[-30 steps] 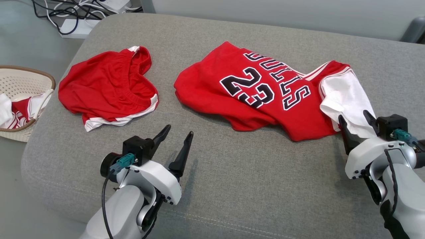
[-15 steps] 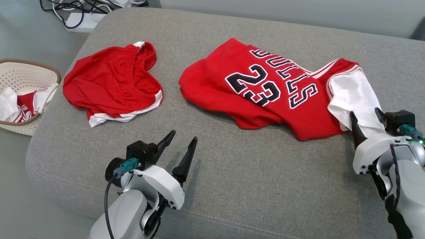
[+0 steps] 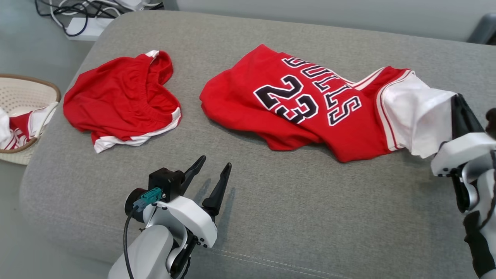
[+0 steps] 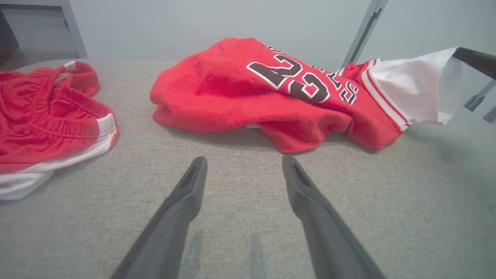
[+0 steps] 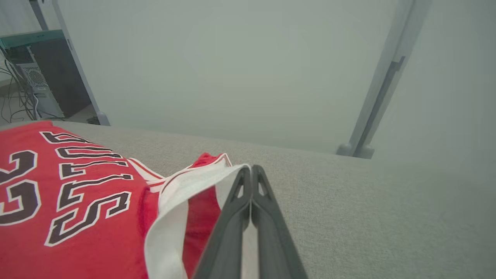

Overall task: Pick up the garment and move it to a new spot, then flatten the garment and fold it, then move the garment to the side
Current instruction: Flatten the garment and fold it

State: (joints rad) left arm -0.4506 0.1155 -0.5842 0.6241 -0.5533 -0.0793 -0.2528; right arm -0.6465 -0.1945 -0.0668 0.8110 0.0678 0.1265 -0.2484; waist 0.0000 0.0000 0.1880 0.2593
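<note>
Red fabric basketball jersey point(image 3: 302, 112), black "23" and lettering facing up, lies crumpled on the far right part of the grey upholstered cushion point(image 3: 310, 217). The right gripper point(image 5: 251, 170) has its fingers pressed together, pinching the edge of the jersey's white sleeve point(image 3: 414, 112) at the right end. The sleeve is pulled taut to the right and raised off the cushion, while the red body rests on it. The left gripper point(image 3: 215, 162) hovers over bare cushion at near centre-left, fingers spread, holding nothing, well apart from the jersey. A pair of red elastic-waist shorts with white trim point(image 3: 120, 104) lies bunched on the far left of the cushion, apart from the jersey. A cream perforated basket point(image 3: 23, 83) with red-and-white cloth inside sits off the cushion's left edge. Cables point(image 3: 77, 11) lie on the floor at far left.
</note>
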